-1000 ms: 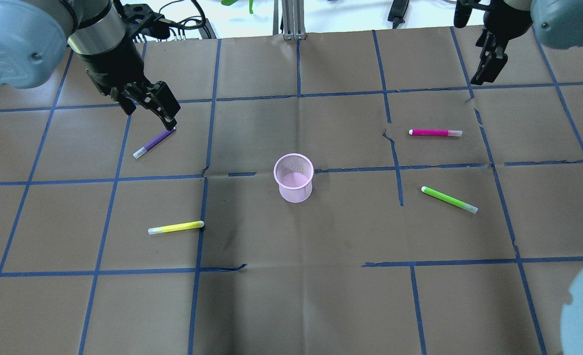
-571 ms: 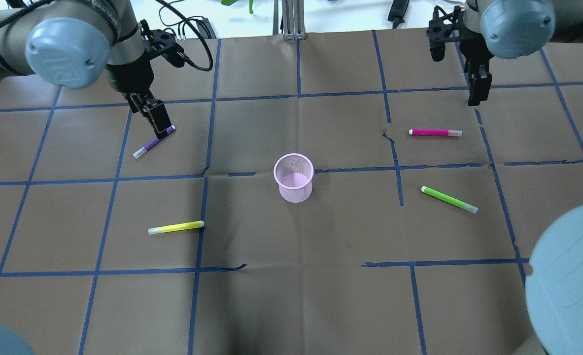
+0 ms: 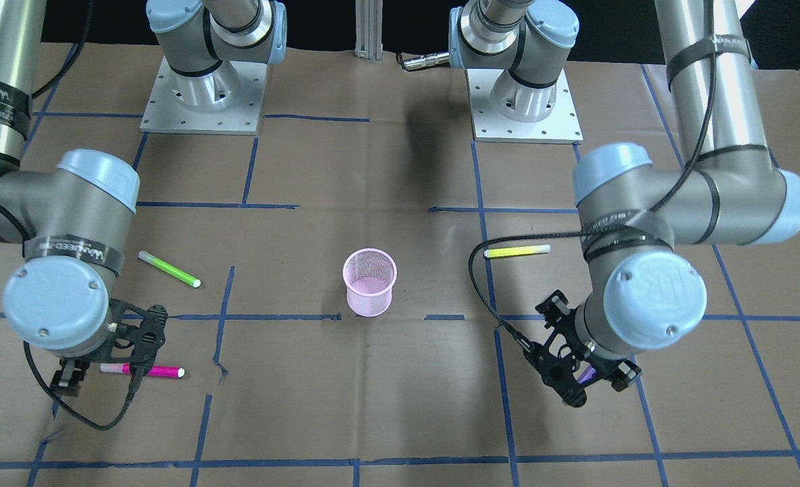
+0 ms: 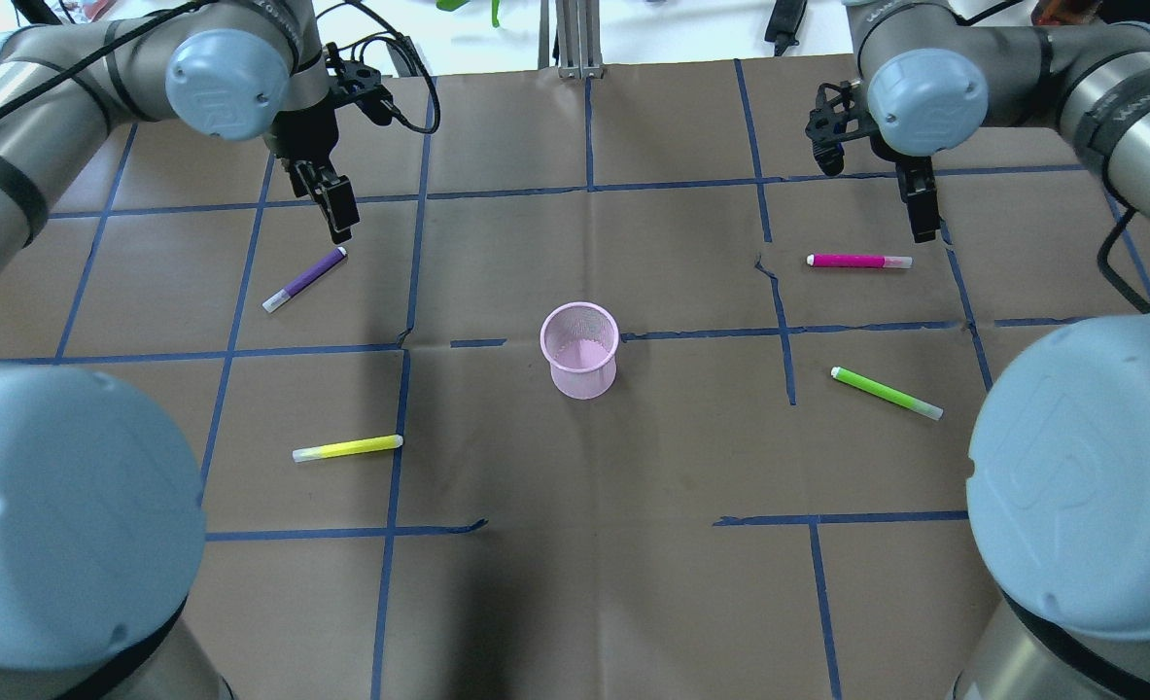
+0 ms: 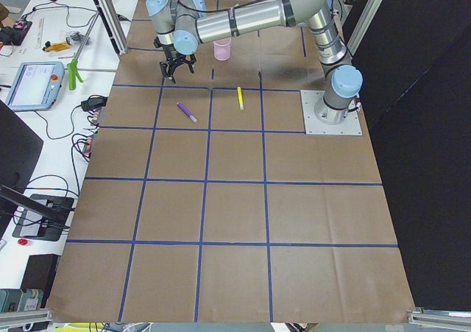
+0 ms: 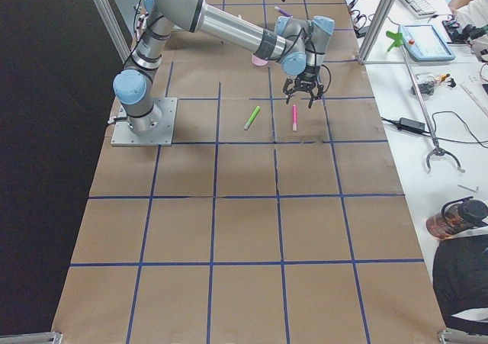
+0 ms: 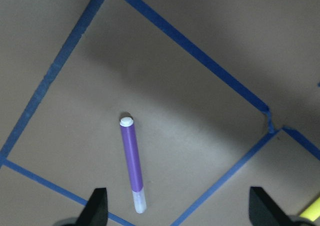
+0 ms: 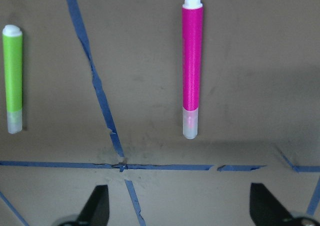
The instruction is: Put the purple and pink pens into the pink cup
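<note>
Two grippers: both hang above the desk [image 4: 575,583], holding nothing.
Left gripper [image 4: 341,226]: at the far left of the desk, raised over the purple pen; in its wrist view the fingers [image 7: 97,208] are spread wide and the pen lies on the desk below them, untouched.
Purple pen [image 4: 304,279]: flat and aslant, well left of the cup.
Yellow pen [image 4: 347,448]: flat, nearer the robot, its right end on a blue tape line [image 4: 392,486].
Pink cup [image 4: 580,352]: a mesh cup, upright at mid-desk, well apart from every pen.
Pink pen [image 4: 858,261]: flat, right of the cup and farther from the robot.
Green pen [image 4: 886,393]: flat and aslant, nearer the robot than the pink pen.
Right gripper [image 4: 923,228]: raised by the pink pen's right end; its fingers [image 8: 97,206] are spread wide, clear of the pen.
</note>
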